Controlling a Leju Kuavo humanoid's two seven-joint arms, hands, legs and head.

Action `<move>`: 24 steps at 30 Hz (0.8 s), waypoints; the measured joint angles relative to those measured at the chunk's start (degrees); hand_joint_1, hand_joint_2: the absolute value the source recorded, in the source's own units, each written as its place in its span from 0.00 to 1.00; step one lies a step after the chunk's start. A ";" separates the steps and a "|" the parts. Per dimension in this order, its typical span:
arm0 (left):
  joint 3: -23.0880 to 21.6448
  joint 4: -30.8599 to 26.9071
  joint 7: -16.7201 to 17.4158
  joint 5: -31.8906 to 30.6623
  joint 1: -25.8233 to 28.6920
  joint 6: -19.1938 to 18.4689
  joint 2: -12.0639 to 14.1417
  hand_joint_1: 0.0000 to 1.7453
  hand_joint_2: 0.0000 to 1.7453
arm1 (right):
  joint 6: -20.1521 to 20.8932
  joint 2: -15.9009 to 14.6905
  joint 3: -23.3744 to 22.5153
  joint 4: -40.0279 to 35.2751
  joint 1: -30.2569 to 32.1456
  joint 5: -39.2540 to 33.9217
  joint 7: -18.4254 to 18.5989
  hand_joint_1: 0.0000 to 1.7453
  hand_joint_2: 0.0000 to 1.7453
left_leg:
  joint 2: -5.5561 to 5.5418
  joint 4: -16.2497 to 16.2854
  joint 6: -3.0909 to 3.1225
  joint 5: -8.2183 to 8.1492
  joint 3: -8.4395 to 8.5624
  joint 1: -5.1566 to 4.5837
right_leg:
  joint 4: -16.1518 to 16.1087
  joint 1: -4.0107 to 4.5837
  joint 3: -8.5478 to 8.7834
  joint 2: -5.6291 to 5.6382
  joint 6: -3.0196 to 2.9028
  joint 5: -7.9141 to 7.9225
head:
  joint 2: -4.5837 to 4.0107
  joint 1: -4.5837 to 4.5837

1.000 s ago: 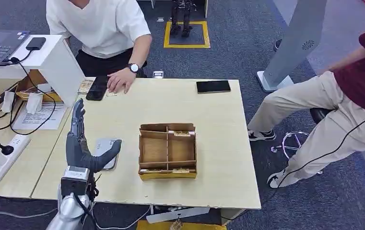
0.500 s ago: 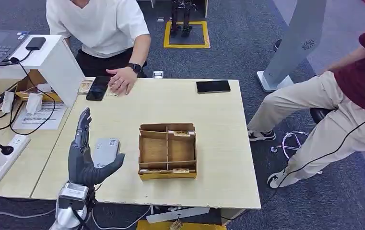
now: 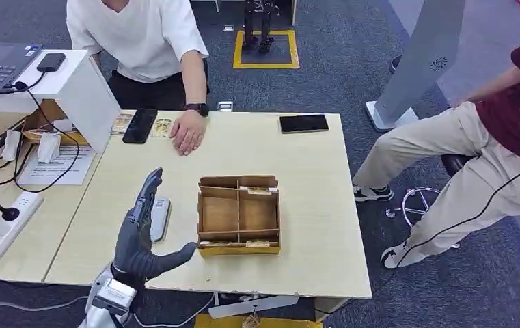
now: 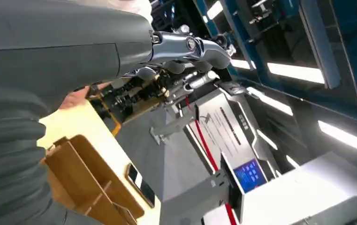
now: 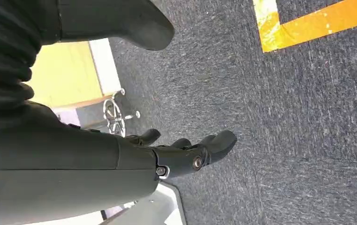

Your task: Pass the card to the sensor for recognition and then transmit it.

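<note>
My left hand is raised over the table's front left part, fingers apart, thumb pointing at the wooden box, and it holds nothing. Behind its fingers lies the flat grey sensor, partly hidden. Two small cards lie at the table's back edge on either side of a black phone. A person's hand rests on the table just right of them. In the left wrist view my left hand reaches out above the box. My right hand hangs over the carpet, fingers loosely extended and empty.
A compartmented wooden box stands mid-table, right of my left hand. A second phone lies at the back right. A white stand, cables and a power strip sit on the left. Another person sits at the right.
My left hand has moved right, toward the box, and now covers part of the sensor. The person's hand slid right from beside the black phone, past the card.
</note>
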 joint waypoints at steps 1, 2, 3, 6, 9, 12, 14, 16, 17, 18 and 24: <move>-0.29 -0.02 0.00 0.04 -0.02 -0.09 0.02 0.00 1.00 | -0.02 0.00 0.00 0.00 0.00 0.00 0.00 0.00 1.00 | 0.00 0.00 0.00 0.00 0.00 0.00 | 0.00 0.00 0.00 0.00 0.00 0.00 | -0.02 0.00; -0.61 -0.02 0.00 0.11 -0.03 -0.24 0.07 0.00 1.00 | -0.02 0.00 0.00 -0.02 0.00 0.02 -0.02 0.00 1.00 | 0.00 0.00 0.00 0.00 0.00 0.00 | 0.00 0.00 0.00 0.00 0.00 0.00 | 0.00 0.00; -0.96 -0.04 0.00 0.37 -0.08 -0.48 0.11 0.00 1.00 | -0.09 0.00 0.00 -0.02 0.01 0.05 -0.02 0.00 1.00 | 0.00 0.00 0.00 0.00 0.00 0.00 | 0.00 0.00 0.00 0.00 0.00 0.00 | 0.00 0.00; -1.97 -0.28 0.00 1.27 -0.14 -1.38 0.13 0.00 1.00 | -0.20 0.00 0.00 -0.05 0.00 0.20 -0.02 0.00 1.00 | 0.00 0.00 0.00 0.00 0.00 0.00 | 0.00 0.00 0.00 0.00 0.00 0.00 | 0.00 0.00; -2.69 -0.57 0.00 1.24 -0.24 -1.42 0.15 0.00 1.00 | -0.24 0.00 -0.07 -0.05 0.01 0.18 0.00 0.00 1.00 | 0.00 0.00 0.00 0.00 0.00 0.00 | 0.00 0.00 0.00 0.00 0.00 0.00 | 0.00 0.00; -3.21 -0.63 0.00 1.24 -0.37 -1.42 0.26 0.00 1.00 | -0.26 0.00 -0.11 -0.05 0.01 0.18 0.00 0.00 1.00 | 0.00 0.00 0.00 0.00 0.00 0.00 | 0.00 0.00 -0.01 0.00 0.00 0.00 | -0.02 0.00; -3.63 -0.66 0.00 0.68 -0.75 -1.40 0.44 0.00 1.00 | -0.28 0.00 -0.15 -0.05 0.00 0.24 0.00 0.00 1.00 | 0.00 0.00 0.00 0.00 0.00 0.00 | 0.00 0.00 -0.01 0.00 0.00 0.00 | 0.00 0.00; -4.11 -0.63 0.00 -1.17 -1.07 -1.25 0.66 0.00 1.00 | -0.33 0.00 -0.17 -0.05 0.00 0.39 -0.02 0.00 1.00 | 0.00 0.00 0.00 0.00 0.00 0.00 | 0.00 0.00 -0.01 0.00 0.00 0.00 | 0.00 0.00; -4.29 -0.50 0.00 -2.39 -1.25 -0.89 0.74 0.00 1.00 | -0.33 0.00 -0.17 -0.05 0.00 0.46 -0.07 0.00 1.00 | 0.00 0.00 0.00 0.00 0.00 0.00 | 0.00 0.00 -0.01 0.00 0.00 0.00 | 0.00 0.00; -4.51 -0.35 0.00 -3.55 -1.48 -0.59 0.88 0.00 1.00 | -0.33 0.00 -0.18 -0.05 0.00 0.55 -0.09 0.00 1.00 | 0.00 0.00 0.00 0.00 0.00 0.00 | 0.00 0.00 -0.01 0.00 0.00 0.00 | 0.00 0.00; -5.88 1.95 0.00 -10.50 -2.51 2.23 1.53 0.00 1.00 | -0.20 0.00 -0.20 -0.02 0.00 0.96 -0.11 0.00 1.00 | 0.00 0.00 0.00 0.00 0.00 0.00 | 0.00 0.00 -0.01 0.00 0.00 0.00 | 0.00 0.00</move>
